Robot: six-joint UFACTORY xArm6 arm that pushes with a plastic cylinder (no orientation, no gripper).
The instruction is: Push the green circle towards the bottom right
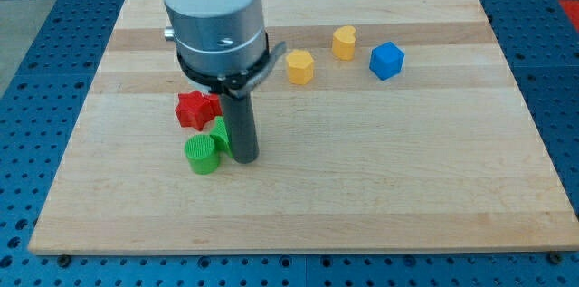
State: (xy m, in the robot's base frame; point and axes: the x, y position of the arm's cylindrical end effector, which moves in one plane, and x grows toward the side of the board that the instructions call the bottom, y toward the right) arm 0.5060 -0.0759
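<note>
Tip [245,157] down just right of green circle [202,154], board's [362,196] lower left.
No claw, bare rod holding nothing; second green block [220,130] between them, red star [195,109] above.

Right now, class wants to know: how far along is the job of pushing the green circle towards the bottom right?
Done: little. The green circle sits left of centre, far from the board's bottom right corner. In hand: my tip stands just right of it, beside a second green block and below the red star. Left: get to its upper left, then push.
</note>
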